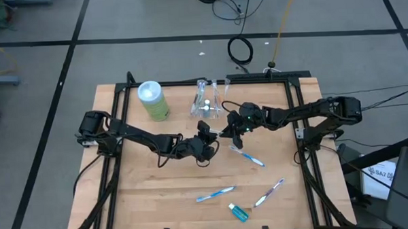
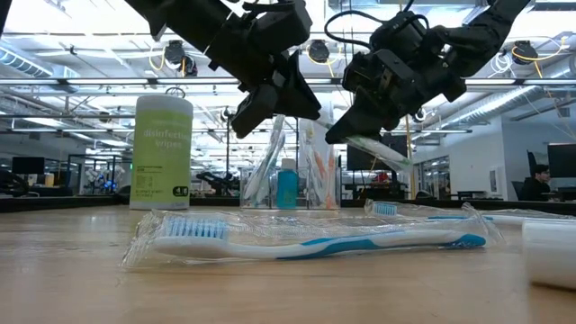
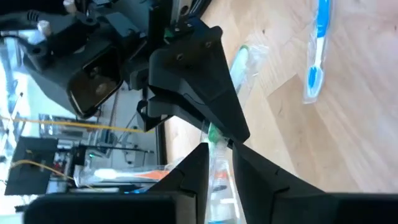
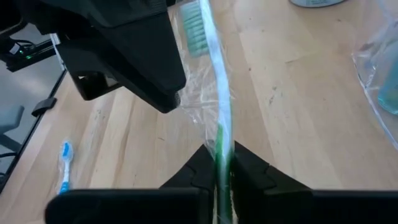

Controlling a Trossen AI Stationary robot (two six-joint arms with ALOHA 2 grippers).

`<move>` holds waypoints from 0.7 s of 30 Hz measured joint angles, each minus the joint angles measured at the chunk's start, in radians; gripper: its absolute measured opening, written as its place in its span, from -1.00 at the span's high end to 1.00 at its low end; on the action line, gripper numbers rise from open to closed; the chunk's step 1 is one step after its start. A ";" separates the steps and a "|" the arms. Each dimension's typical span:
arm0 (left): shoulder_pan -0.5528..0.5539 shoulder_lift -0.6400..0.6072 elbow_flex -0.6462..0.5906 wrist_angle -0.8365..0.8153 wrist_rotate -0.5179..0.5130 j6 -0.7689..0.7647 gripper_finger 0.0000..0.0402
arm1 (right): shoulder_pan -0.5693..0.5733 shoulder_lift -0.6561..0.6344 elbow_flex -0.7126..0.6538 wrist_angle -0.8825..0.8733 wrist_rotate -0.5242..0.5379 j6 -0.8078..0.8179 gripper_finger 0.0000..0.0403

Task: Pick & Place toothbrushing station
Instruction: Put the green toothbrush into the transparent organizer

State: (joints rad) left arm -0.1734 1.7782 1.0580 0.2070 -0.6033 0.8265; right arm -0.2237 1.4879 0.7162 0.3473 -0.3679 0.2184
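Your two grippers meet above the middle of the bench, lifted clear of the wood. The right gripper is pressed together on the handle of a wrapped green toothbrush, whose bristled head sticks out toward the left arm. The left gripper is nearly closed around the same wrapper, its fingers set on either side of the clear film; you cannot tell whether they truly bite on it. In the low view the green toothbrush hangs slanted under the right gripper, well above the bench.

Toward the far edge, just beyond the grippers, stands the clear plastic cup with several wrapped brushes upright in it and a small blue tube among them. To its left, near the far-left corner, stands the green canister with its pale lid.

On the near half lie three wrapped toothbrushes: one blue toothbrush just below the grippers, another blue toothbrush nearer the near edge, and a pinkish-white toothbrush toward the near-right corner. A second blue tube lies flat between those last two, closest to the near edge.
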 joint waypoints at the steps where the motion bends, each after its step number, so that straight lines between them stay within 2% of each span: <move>1: 0.001 0.000 0.000 0.000 0.000 -0.019 0.59 | 0.000 0.000 0.000 0.000 0.000 0.000 0.92; 9: -0.017 -0.035 -0.001 -0.016 -0.034 -0.098 0.66 | -0.012 -0.011 0.000 -0.061 0.000 -0.043 0.92; 13: -0.038 -0.122 -0.001 -0.120 -0.043 -0.179 0.71 | -0.015 -0.023 -0.001 -0.088 0.001 -0.061 0.91; 21: -0.051 -0.346 -0.001 -0.390 -0.044 -0.469 0.84 | -0.009 -0.069 0.001 -0.069 0.000 -0.083 0.93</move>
State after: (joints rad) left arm -0.2249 1.4324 1.0573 -0.1833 -0.6474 0.3573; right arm -0.2322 1.4191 0.7171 0.2787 -0.3676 0.1356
